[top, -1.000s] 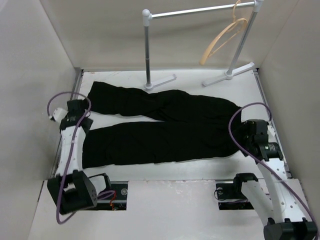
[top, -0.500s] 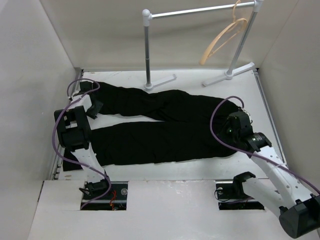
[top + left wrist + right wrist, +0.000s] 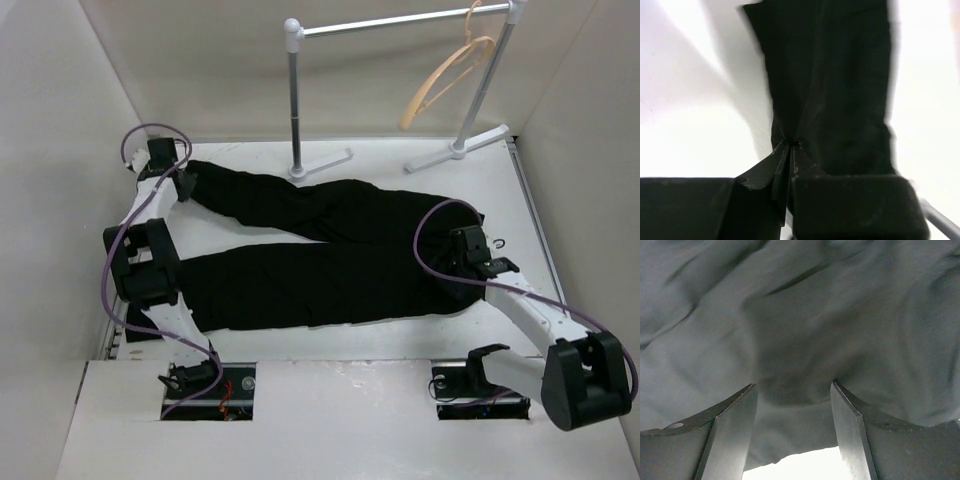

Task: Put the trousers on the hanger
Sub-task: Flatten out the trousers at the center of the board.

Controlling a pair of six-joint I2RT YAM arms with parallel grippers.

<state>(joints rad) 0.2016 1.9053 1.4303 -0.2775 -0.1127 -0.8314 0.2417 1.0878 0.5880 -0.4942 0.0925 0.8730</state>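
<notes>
The black trousers (image 3: 320,250) lie flat on the white table, legs pointing left and waist at the right. The tan wooden hanger (image 3: 445,85) hangs on the rail at the back right, away from both arms. My left gripper (image 3: 186,187) is at the cuff of the far leg. In the left wrist view it (image 3: 790,145) is shut, its tips pinching the edge of the trousers (image 3: 840,90). My right gripper (image 3: 462,262) is over the waist. It (image 3: 792,390) stands open, fingers (image 3: 735,425) just over the trousers (image 3: 800,315), with nothing between them.
A white-and-grey rail stand (image 3: 400,20) stands at the back, its two feet (image 3: 320,162) on the table just beyond the trousers. Walls close in the left, right and back sides. The table's (image 3: 400,340) front strip lies between the trousers and the arm bases.
My left arm has swung from the near leg to the far leg's cuff and its jaws have shut there. My right arm has moved left over the waist.
</notes>
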